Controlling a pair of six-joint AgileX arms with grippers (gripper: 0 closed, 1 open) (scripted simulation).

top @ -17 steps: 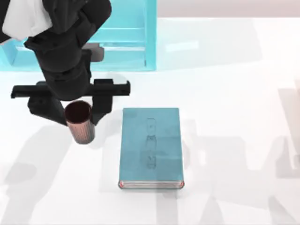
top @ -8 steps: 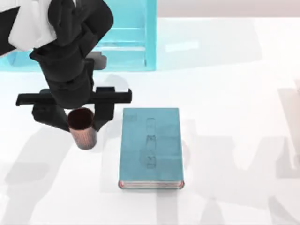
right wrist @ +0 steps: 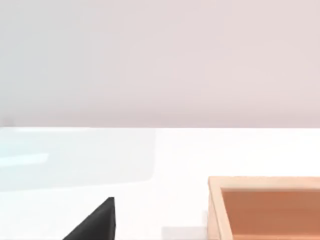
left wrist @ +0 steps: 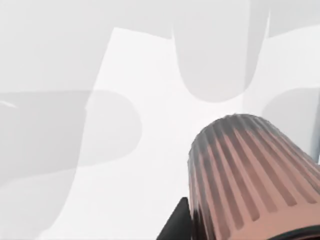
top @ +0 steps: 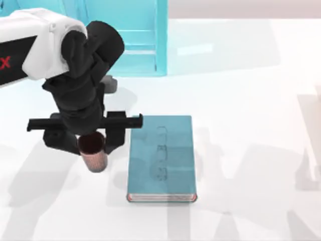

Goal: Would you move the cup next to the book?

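The reddish-brown ribbed cup point(top: 93, 152) is upright between the fingers of my left gripper point(top: 89, 143), which is shut on it, just left of the book. The teal-blue book point(top: 161, 158) lies flat in the middle of the table, its reddish page edges toward the front. A narrow strip of table separates the cup from the book's left edge. In the left wrist view the cup point(left wrist: 250, 175) looms close over the white table; whether its base touches the table I cannot tell. A dark corner of my right gripper point(right wrist: 95, 224) shows in the right wrist view.
A light turquoise shelf unit point(top: 143, 42) stands at the back left, behind my left arm. A wooden box point(right wrist: 265, 210) sits on the table in the right wrist view. White tabletop point(top: 251, 125) stretches right of the book.
My left gripper has carried the cup toward the table's front and slightly right, closer to the book's left edge. The book has not moved.
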